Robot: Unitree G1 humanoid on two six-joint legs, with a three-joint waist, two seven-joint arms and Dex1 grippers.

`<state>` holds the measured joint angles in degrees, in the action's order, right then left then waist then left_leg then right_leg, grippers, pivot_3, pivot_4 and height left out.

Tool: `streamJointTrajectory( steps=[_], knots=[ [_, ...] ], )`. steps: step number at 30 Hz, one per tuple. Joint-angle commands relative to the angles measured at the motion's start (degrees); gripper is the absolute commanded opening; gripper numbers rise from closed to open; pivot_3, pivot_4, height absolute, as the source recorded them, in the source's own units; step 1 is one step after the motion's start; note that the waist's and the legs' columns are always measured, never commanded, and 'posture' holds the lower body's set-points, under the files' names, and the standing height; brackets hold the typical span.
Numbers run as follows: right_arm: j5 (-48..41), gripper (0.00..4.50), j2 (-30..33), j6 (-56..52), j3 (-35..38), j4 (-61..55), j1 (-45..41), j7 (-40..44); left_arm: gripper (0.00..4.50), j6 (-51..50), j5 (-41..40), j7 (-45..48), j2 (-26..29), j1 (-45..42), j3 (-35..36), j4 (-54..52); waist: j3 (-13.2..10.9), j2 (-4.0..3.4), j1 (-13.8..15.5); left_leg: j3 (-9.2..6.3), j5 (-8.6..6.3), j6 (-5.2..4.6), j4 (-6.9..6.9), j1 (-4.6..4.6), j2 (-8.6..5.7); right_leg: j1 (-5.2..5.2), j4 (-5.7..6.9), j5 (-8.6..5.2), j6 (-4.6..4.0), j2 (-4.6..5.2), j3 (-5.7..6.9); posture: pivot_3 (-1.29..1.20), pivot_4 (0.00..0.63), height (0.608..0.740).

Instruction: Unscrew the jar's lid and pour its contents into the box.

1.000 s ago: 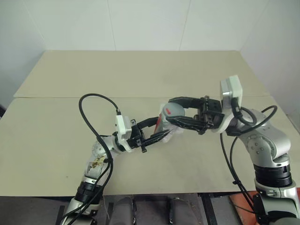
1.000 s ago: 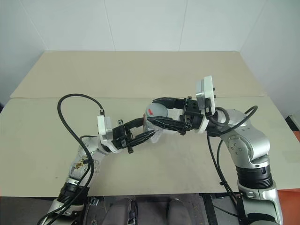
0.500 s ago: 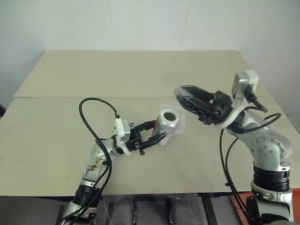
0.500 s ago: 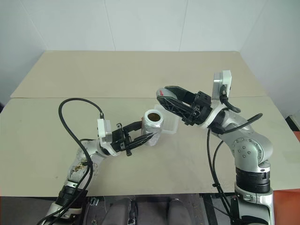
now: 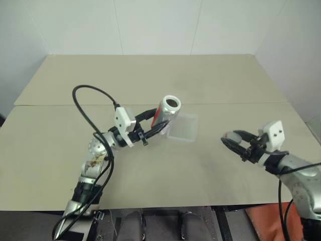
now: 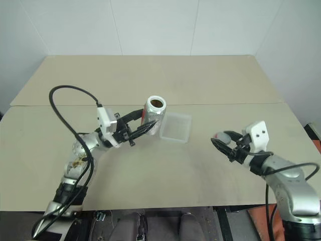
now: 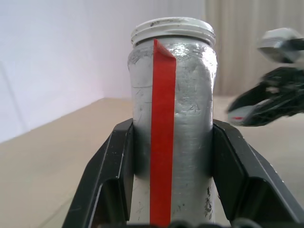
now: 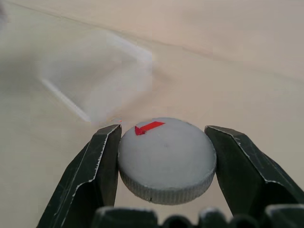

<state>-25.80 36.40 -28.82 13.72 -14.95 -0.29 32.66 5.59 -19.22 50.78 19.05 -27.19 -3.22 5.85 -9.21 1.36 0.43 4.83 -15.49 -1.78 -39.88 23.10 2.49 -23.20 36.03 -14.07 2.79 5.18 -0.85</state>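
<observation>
My left gripper (image 5: 159,118) is shut on the jar (image 5: 166,111), a silver cylinder with a red strip (image 7: 162,142) down its side. The jar hangs tilted above the table, its open mouth (image 6: 157,103) up and toward the box. Something brown shows inside the mouth; single pieces of the contents cannot be made out. The box (image 5: 182,127), a shallow clear square tray, lies flat just right of the jar. Far to the right, low over the table, my right gripper (image 5: 229,140) is shut on the grey lid (image 8: 166,161), whose red mark (image 8: 149,127) faces up.
The beige table (image 5: 150,170) has a seam (image 5: 60,105) running across it behind the arms. White walls close the back and right sides. A black cable (image 5: 85,100) loops up from my left wrist.
The lid has come off the jar. My right gripper carried it away to the right and down toward the table. My left gripper moved the open jar slightly farther back, beside the box.
</observation>
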Motion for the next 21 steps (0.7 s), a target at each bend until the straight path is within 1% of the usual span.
streamJointTrajectory(
  steps=[1,5,8,10,11,13,17,21],
  knots=[
    [5.6,3.02,-2.2,-0.4,-2.7,2.1,0.5,-6.0,1.96,6.2,4.2,0.3,1.0,-3.8,0.2,6.2,0.0,0.0,0.0,0.04,0.0,0.0,0.0,0.06,-0.01,-0.06,-0.02,0.0,0.0,0.01,0.01,0.0,0.15,0.74],
    [7.3,3.02,-5.2,-1.2,-2.9,3.8,0.6,-9.1,1.96,10.2,6.5,2.0,1.7,-8.0,-0.3,13.9,0.0,0.03,-0.1,0.07,0.01,0.01,-0.05,0.04,0.0,0.01,-0.03,0.02,0.02,0.01,0.02,0.0,0.15,0.74],
    [5.8,3.73,-4.6,-2.3,-3.0,2.5,2.2,-6.7,1.96,13.1,8.3,2.8,1.5,-11.6,-0.8,19.9,0.0,0.05,-0.1,0.1,0.04,-0.05,-0.09,-0.01,-0.01,0.1,-0.03,0.08,0.04,0.02,0.03,0.0,0.15,0.74],
    [5.4,4.33,-4.0,-1.9,-3.0,-0.1,3.6,-5.3,1.96,15.8,10.1,2.8,0.9,-14.5,-1.3,24.0,0.0,0.05,0.2,0.09,0.04,-0.05,-0.08,-0.01,-0.01,0.11,-0.05,0.09,0.04,0.01,0.04,0.0,0.15,0.74],
    [5.7,4.47,-3.8,-1.9,-3.1,-0.9,3.8,-5.3,1.96,16.9,10.7,2.8,0.7,-15.6,-1.5,25.7,0.0,0.05,0.3,0.08,0.04,-0.05,-0.07,0.02,-0.01,0.09,-0.08,0.09,0.04,0.01,0.05,0.0,0.15,0.74],
    [5.8,4.47,-3.2,-2.6,-2.9,-2.1,4.1,-5.3,1.96,20.2,12.8,2.8,0.6,-18.0,-2.4,29.5,0.0,0.06,0.3,0.08,0.04,-0.06,-0.06,0.12,-0.02,0.05,-0.16,0.09,0.05,0.01,0.08,0.0,0.15,0.74],
    [3.1,4.47,-2.2,-4.5,-0.5,-6.7,4.9,-4.0,1.96,27.9,17.7,2.9,0.9,-23.0,-4.8,38.4,0.0,0.06,0.3,0.11,0.03,-0.07,-0.06,0.21,-0.04,-0.01,-0.2,0.08,0.07,0.01,0.1,0.0,0.15,0.74],
    [4.3,4.47,1.3,-3.7,1.6,-13.6,6.1,-3.2,1.96,35.4,23.2,1.6,1.4,-29.6,-7.5,47.1,0.0,0.07,0.3,0.12,0.03,-0.07,-0.07,0.25,-0.08,-0.05,-0.16,0.08,0.08,0.04,0.1,0.0,0.15,0.74]
  ],
)
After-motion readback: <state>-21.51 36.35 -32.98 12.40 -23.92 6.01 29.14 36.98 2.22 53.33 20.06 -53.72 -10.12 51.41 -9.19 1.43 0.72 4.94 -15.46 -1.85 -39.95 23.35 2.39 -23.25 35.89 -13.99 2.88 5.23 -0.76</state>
